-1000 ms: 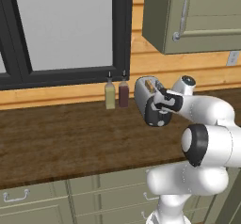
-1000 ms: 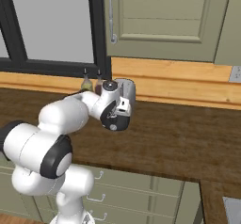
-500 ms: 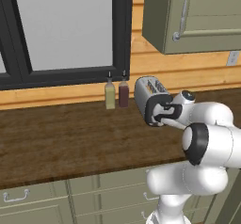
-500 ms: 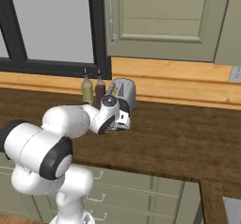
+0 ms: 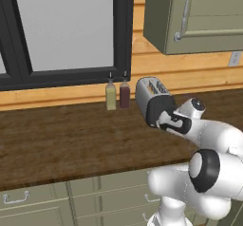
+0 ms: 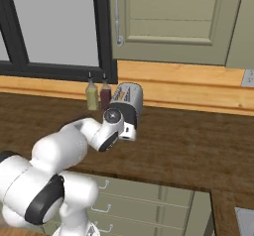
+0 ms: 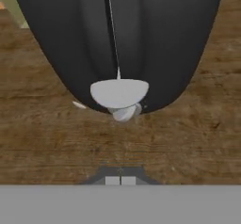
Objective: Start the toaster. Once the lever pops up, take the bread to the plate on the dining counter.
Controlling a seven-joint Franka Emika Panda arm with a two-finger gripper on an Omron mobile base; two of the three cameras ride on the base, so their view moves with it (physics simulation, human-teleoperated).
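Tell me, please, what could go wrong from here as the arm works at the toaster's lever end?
1. The shut gripper sits close to the toaster lever; if it comes down off-centre it may slip off the small rounded tab.
2. A hard push could shove the toaster toward the two sauce bottles standing just beside it.
3. The toaster's dark end blocks the hand view beyond it, so judging the space there is hard.

A rendered home kitchen. A dark wood worktop [image 5: 61, 139] runs over olive drawer cabinets [image 5: 33, 206] with metal handles, a matching wall cupboard [image 5: 199, 16] hangs above, and a black-framed window [image 5: 61, 30] sits in a warm wood-panelled wall. A silvery toaster [image 5: 151, 99] stands beside two sauce bottles [image 5: 117, 94], with a wall socket [image 6: 247, 78] nearby.
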